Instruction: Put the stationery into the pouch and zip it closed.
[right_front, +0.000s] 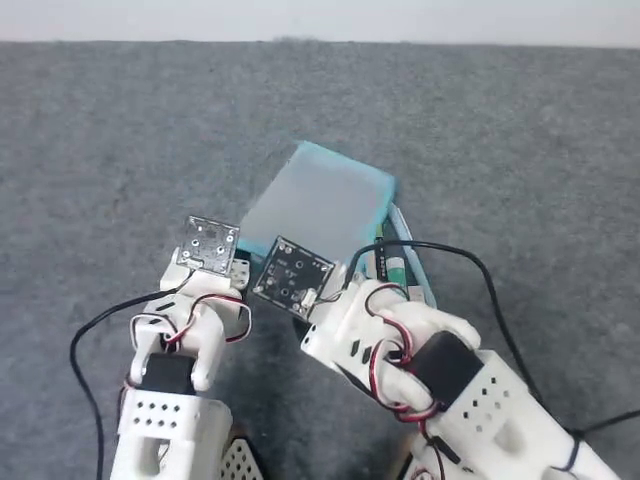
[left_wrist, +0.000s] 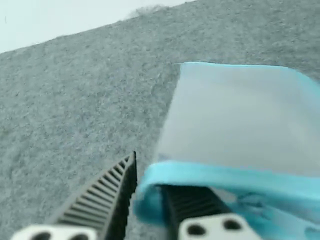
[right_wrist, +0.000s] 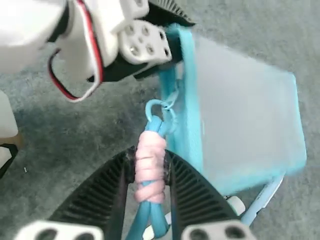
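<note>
A translucent pouch (right_front: 318, 205) with a teal rim lies in the middle of the table, also seen as the pouch (left_wrist: 240, 115) and the pouch (right_wrist: 245, 125). My left gripper (left_wrist: 149, 175) is closing on the teal rim (left_wrist: 200, 175) at the pouch's near corner. My right gripper (right_wrist: 149, 155) is shut on the pink-wrapped zipper pull (right_wrist: 150, 172), whose blue cord runs to a ring on the zipper. Pens (right_front: 393, 262) lie along the pouch's right side, mostly hidden by the right arm (right_front: 430, 370). A light blue pen (right_wrist: 262, 197) pokes out by the pouch's corner.
Grey carpet-like table cover (right_front: 120, 140) stretches all around the pouch. The left arm (right_front: 180, 350) and the right arm stand close together at the front edge, with black cables (right_front: 480, 270) looping over them.
</note>
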